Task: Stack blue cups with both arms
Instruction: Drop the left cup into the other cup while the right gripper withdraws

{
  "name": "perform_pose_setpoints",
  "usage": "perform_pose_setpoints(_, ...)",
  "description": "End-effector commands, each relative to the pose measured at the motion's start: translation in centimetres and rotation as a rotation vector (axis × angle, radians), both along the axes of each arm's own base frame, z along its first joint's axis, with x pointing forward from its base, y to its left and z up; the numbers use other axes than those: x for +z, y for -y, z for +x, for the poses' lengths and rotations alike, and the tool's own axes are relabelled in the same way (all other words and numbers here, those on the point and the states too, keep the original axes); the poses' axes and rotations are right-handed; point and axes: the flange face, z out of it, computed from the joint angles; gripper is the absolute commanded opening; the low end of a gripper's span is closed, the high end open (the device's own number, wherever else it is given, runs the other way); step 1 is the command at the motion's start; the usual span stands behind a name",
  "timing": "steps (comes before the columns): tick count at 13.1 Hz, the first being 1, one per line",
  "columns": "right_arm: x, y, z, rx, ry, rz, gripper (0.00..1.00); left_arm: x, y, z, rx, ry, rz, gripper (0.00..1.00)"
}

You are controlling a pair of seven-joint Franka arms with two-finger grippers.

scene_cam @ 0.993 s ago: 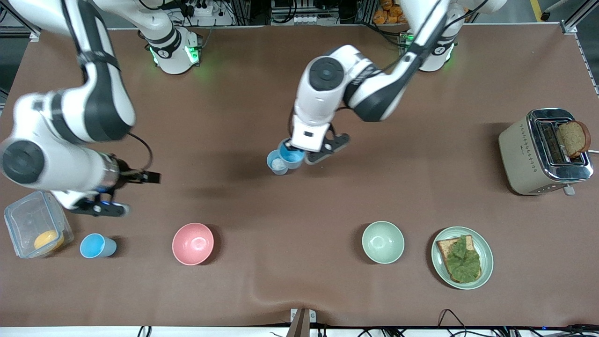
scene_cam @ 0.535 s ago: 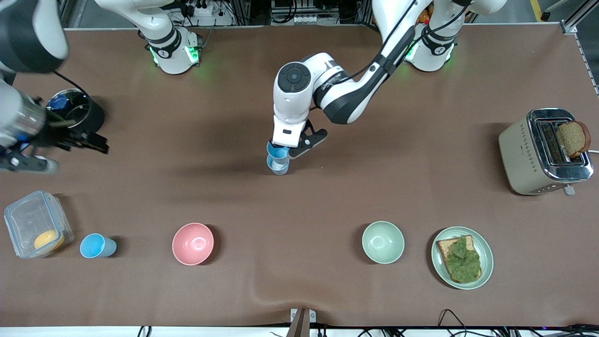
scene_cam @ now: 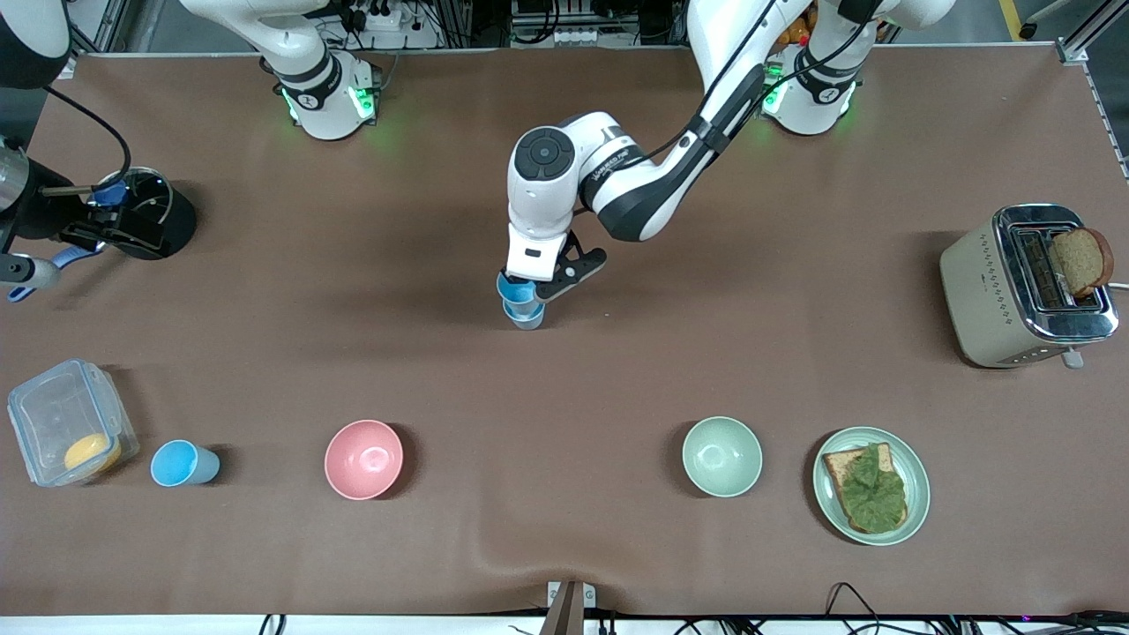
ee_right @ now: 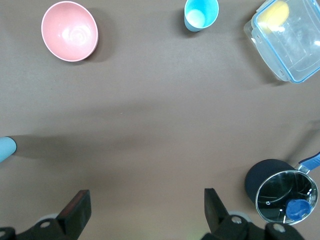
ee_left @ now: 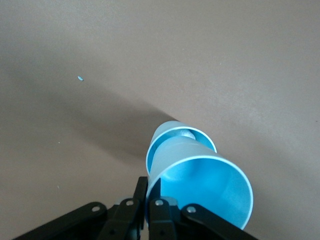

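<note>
My left gripper is shut on the rim of a light-blue cup at the table's middle. It holds the cup tilted, with its base in the mouth of a second blue cup that stands on the table. In the left wrist view the held cup is pinched at its rim and the standing cup shows under it. A third blue cup stands beside the clear container; it also shows in the right wrist view. My right gripper is open and empty, up over the black pot.
A black pot stands at the right arm's end. A clear container with an orange item, a pink bowl, a pale green bowl and a plate with toast lie nearer the front camera. A toaster stands at the left arm's end.
My left gripper carried its cup a little toward the right arm's end and set its base into the standing cup. My right arm rose away from the container and third cup to over the pot.
</note>
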Motion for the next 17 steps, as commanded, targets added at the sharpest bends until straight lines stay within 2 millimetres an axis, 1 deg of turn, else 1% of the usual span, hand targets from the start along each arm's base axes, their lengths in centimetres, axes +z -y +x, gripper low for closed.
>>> perform_pose_setpoints(1, 0.7, 0.3, -0.9, 0.01, 0.004, -0.005, 1.0, -0.1, 0.4, 0.6, 0.024, 0.028, -0.004, 1.0)
perform_pose_setpoints(2, 0.5, 0.1, -0.8, 0.006, 0.0, -0.004, 1.0, 1.0, 0.2, 1.0, 0.038, 0.038, -0.016, 1.0)
perform_pose_setpoints(3, 0.3, 0.0, -0.8, 0.004, -0.011, -0.005, 1.0, 3.1, -0.7, 2.6, 0.058, 0.062, -0.038, 1.0)
perform_pose_setpoints(4, 0.3, -0.2, -0.8, 0.007, -0.013, -0.005, 1.0, 6.2, -1.9, 3.8, 0.073, 0.101, -0.061, 1.0)
perform_pose_setpoints(5, 0.3, -0.3, -0.8, 0.007, -0.013, -0.004, 1.0, 9.5, -4.0, 5.7, 0.088, 0.157, -0.072, 1.0)
perform_pose_setpoints(6, 0.3, -0.3, -0.8, 0.007, -0.013, -0.003, 1.0, 12.7, -7.1, 7.9, 0.09, 0.218, -0.058, 1.0)
perform_pose_setpoints(7, 0.3, -0.5, -0.8, 0.01, -0.011, -0.004, 1.0, 15.4, -9.8, 9.1, 0.076, 0.244, -0.036, 1.0)
perform_pose_setpoints(8, 0.6, -0.5, -0.7, 0.01, -0.007, -0.004, 1.0, 16.8, -11.6, 9.4, 0.036, 0.237, 0.002, 1.0)
perform_pose_setpoints(9, 0.5, -0.5, -0.7, 0.01, -0.006, -0.004, 1.0, 18.7, -14.5, 10.4, -0.008, 0.235, 0.041, 1.0)
perform_pose_setpoints(11, 0.6, -0.5, -0.7, 0.01, -0.005, -0.004, 1.0, 21.5, -19.5, 11.8, -0.147, 0.225, 0.092, 1.0)
perform_pose_setpoints(12, 0.6, -0.5, -0.7, 0.01, -0.005, -0.004, 1.0, 22.7, -22.0, 12.2, -0.218, 0.212, 0.117, 1.0)
perform_pose_setpoints(13, 0.6, -0.5, -0.7, 0.01, -0.003, -0.004, 1.0, 23.9, -23.7, 12.2, -0.269, 0.195, 0.125, 1.0)
perform_pose_setpoints(15, 0.6, -0.5, -0.7, 0.01, -0.003, -0.004, 1.0, 26.2, -28.7, 12.1, -0.324, 0.167, 0.137, 1.0)
perform_pose_setpoints(17, 0.6, -0.3, -0.7, 0.007, -0.005, -0.004, 1.0, 28.0, -34.1, 11.6, -0.434, 0.175, 0.15, 1.0)
